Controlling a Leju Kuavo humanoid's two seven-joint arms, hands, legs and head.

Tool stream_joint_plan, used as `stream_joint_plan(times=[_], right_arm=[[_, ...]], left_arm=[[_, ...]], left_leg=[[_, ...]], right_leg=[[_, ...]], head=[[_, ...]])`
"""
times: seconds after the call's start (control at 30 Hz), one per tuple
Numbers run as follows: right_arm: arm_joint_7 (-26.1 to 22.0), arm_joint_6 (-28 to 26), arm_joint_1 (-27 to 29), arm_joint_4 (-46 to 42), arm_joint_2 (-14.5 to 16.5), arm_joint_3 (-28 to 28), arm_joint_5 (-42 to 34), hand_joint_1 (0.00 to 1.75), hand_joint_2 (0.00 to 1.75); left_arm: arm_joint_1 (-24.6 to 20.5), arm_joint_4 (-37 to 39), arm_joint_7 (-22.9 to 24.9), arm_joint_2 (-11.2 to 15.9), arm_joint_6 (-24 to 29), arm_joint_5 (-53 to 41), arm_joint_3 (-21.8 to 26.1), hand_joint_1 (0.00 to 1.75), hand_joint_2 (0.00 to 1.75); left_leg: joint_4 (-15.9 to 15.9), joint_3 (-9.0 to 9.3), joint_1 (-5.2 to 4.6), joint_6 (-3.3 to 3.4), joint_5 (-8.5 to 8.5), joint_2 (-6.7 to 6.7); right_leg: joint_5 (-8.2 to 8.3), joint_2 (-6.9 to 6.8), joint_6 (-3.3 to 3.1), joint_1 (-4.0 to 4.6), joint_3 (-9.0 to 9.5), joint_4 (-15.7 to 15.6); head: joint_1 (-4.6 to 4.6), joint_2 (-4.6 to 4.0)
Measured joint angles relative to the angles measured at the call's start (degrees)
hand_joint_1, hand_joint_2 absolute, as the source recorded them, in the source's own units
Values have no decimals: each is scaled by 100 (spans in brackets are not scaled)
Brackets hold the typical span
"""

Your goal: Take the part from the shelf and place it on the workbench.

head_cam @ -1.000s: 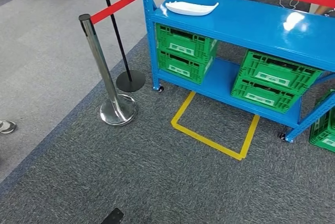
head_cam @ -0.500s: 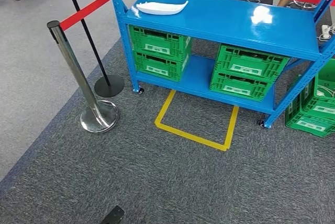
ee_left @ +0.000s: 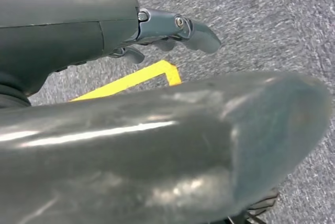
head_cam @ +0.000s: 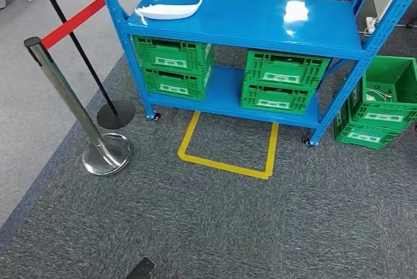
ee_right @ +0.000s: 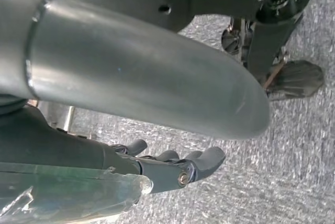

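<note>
Our camera has swung right, centring the shelf (head_cam: 255,28); we're approaching — left hand (ee_left: 174,30) and right hand (ee_right: 174,169) hang empty, fingers loosely extended; next, reach the white part (head_cam: 169,10).

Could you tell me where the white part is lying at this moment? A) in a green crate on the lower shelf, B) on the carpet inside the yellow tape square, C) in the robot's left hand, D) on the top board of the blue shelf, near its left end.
D: the head view shows the white part lying flat on the top board of the blue shelf, toward its left end, above the green crates.
</note>
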Motion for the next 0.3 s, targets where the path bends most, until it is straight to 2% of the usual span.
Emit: stream_joint_plan(times=[0.1, 0.13, 0.17, 0.23, 0.27, 0.3], right_arm=[[-21, 1, 12, 0, 2, 4, 49, 0, 0], [-28, 4, 11, 0, 1, 6, 69, 0, 0], [-32, 5, 10, 0, 1, 9, 92, 0, 0], [-32, -2, 7, 0, 1, 15, 130, 0, 0], [-27, -14, 5, 0, 1, 17, 143, 0, 0], [-26, -20, 4, 0, 1, 19, 148, 0, 0]], left_arm=[[-3, 0, -6, 1, -112, 8, 2, 0, 0], [-3, 0, 5, 1, -171, 17, 3, 0, 0], [-3, 0, 32, 0, -222, 33, 7, 0, 0], [3, 0, 121, -6, -290, 87, 30, 0, 0], [9, 0, 167, -10, -308, 116, 51, 0, 44], [12, 0, 189, -12, -316, 131, 63, 0, 58]], left_leg=[[-10, 0, -5, 179, 14, 8], [-16, 1, -6, 211, 19, 9], [-24, 3, -5, 211, 28, 9], [-44, 4, 1, 166, 43, 9], [-55, 3, 5, 114, 53, 9], [-61, 3, 8, 87, 58, 8]], right_leg=[[13, 25, -3, 4, -8, -2], [9, 32, -13, 11, -10, -2], [4, 34, -26, 19, -11, -2], [-1, 31, -55, 31, -16, -1], [0, 29, -65, 35, -21, 0], [1, 27, -68, 38, -23, 0]], head=[[-8, 0], [-8, 0], [-7, 0], [-7, 0], [-6, 0], [-6, 0]])
